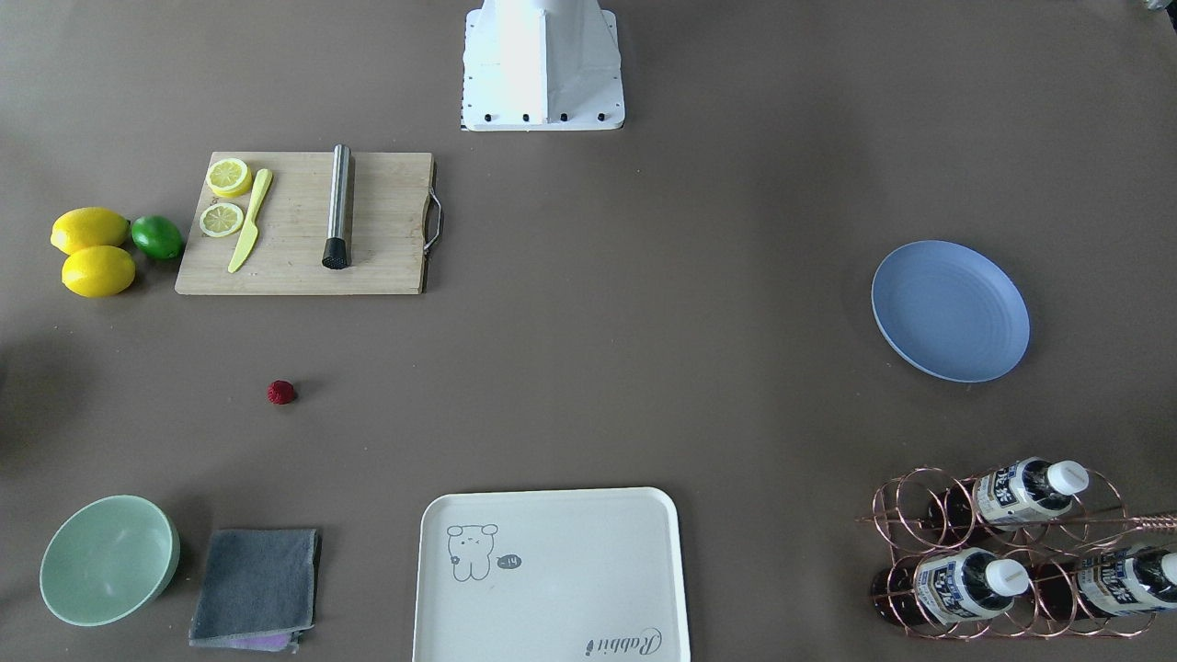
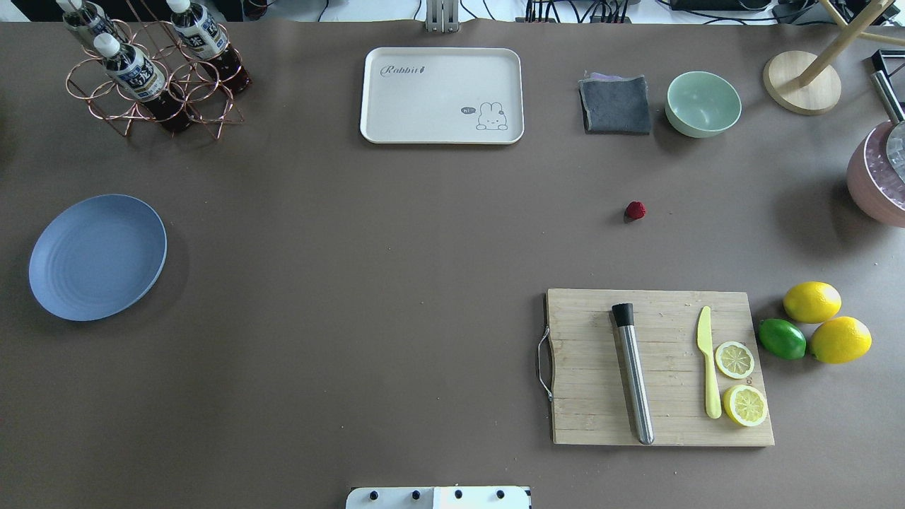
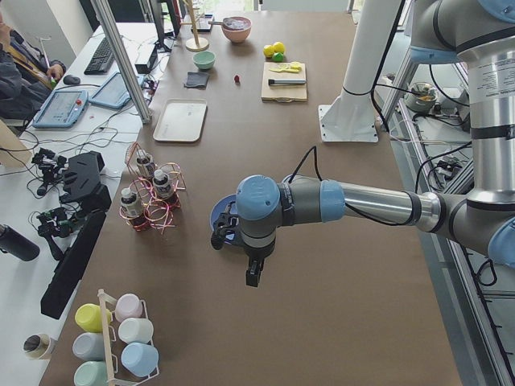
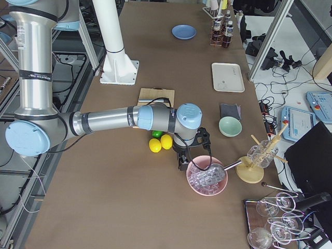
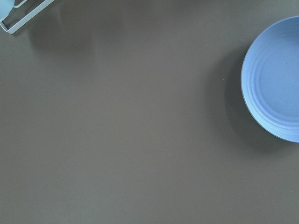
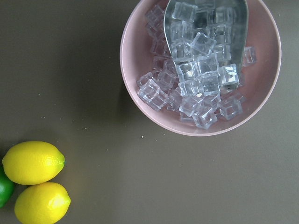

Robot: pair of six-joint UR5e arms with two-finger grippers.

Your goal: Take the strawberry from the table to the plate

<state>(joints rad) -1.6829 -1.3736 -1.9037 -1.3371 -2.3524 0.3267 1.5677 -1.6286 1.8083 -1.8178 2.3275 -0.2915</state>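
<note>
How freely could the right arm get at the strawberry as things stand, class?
Probably yes. The strawberry lies alone on bare table on the right arm's side, apart from the cutting board and green bowl. The arm hangs by the lemons and ice bowl nearby.

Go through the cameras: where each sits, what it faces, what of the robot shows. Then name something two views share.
Front-facing: across the table, looking down toward the robot; only its base shows.
Overhead: behind the robot, looking forward and down; base edge only.
Exterior left: table's left end, looking along it; left arm near.
Exterior right: opposite end; right arm near.
Left wrist: down on the plate; no robot.
Right wrist: down on ice bowl and lemons; no robot.
Shared: front-facing and overhead both show the strawberry.
</note>
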